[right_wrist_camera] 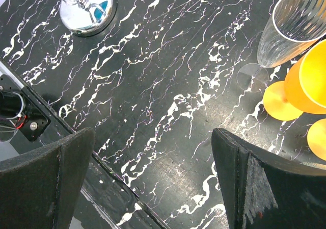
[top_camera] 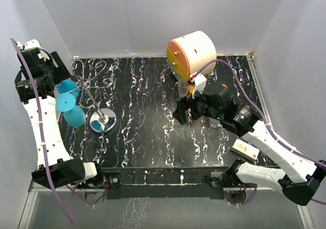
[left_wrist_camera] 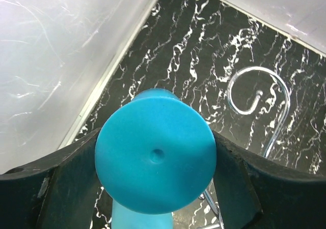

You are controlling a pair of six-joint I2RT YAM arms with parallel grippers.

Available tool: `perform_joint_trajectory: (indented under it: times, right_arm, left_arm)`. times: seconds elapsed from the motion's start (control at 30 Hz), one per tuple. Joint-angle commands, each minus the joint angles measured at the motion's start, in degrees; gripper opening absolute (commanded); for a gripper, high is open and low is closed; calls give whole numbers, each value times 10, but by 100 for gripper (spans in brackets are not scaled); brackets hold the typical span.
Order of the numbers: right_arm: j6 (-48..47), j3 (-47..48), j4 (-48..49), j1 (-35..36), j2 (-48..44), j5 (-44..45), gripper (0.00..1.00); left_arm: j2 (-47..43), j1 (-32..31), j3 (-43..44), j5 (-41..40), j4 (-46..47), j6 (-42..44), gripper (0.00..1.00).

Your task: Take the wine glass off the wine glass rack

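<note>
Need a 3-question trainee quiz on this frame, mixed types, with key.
1. True or false: the right gripper is shut on the clear ribbed glass flute.
2. What sits between the left gripper's fingers? A) turquoise plastic wine glass B) the flute C) nothing
3. Fill in: the chrome wire rack with the round disc base stands on the black marbled ____.
Key: 1 false; 2 A; 3 table.

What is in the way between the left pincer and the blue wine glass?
Nothing visible. The left pincer has its fingers on both sides of the round foot of the blue wine glass.
</note>
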Motion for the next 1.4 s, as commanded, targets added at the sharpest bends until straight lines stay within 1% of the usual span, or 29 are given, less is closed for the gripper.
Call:
perform_joint_trajectory:
  times: [0.0,0.13,0.3,0.47,0.83,1.1,1.27,1.37]
  right_arm:
    - [1,14,40,2,-2,0,98]
    - [1,13,40,2,-1,1,98]
    - [0,12,41,3,0,1,98]
    - [0,12,42,3,1,-2,98]
    - [1,13,39,6,-2,-6,98]
    - [1,12,37,11,-6,-8,98]
    - [2,13,37,12,-5,-9,98]
    - [2,14,36,12,-5,-10,98]
  left_arm:
    - [2,2,35,-58,15,2,66]
    - [4,2,29,-40,23,0,66]
    - [-13,2,19,30,35,5,67]
    - [-29,2,7,51,23,17,66]
    - [-64,2,-10,36,-2,20,65]
    - [-96,2,-45,48,3,25,64]
    - [-102,2,-54,9,-4,21,64]
    - [-104,2,-55,-42,-14,11,63]
